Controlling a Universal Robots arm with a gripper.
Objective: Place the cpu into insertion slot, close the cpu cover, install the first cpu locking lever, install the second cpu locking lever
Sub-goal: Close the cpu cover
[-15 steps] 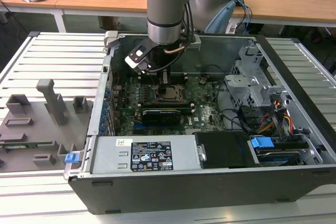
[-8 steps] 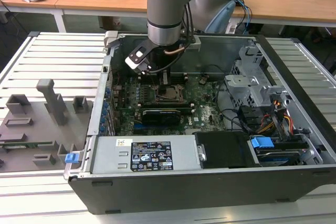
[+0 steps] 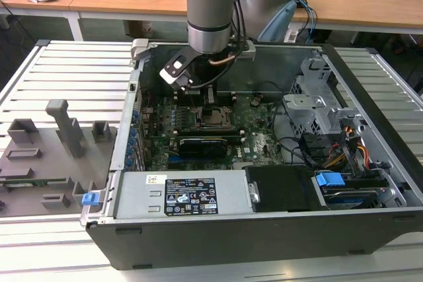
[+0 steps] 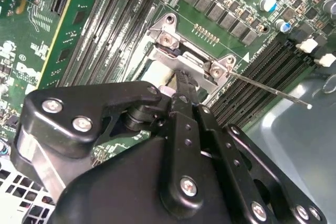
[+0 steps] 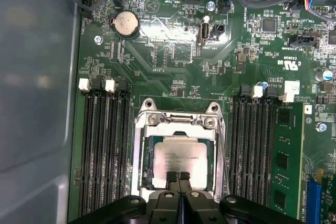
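Silver cpu cover (image 5: 181, 121) down w/ fingers (image 5: 171, 177) closed.

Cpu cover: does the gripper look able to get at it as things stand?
Probably yes. In the first wrist view the shut gripper hangs close over the cpu cover, which lies flat around the cpu, with no cable or card between them.

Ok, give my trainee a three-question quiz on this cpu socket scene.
1. True or false: the cpu lies flat under the window of the cpu cover.
2. The gripper hangs over: A the power supply, B the cpu, C the drive cage.
3. Fill in: in the first wrist view the gripper's jaws are ___.
Key: 1 true; 2 B; 3 shut.
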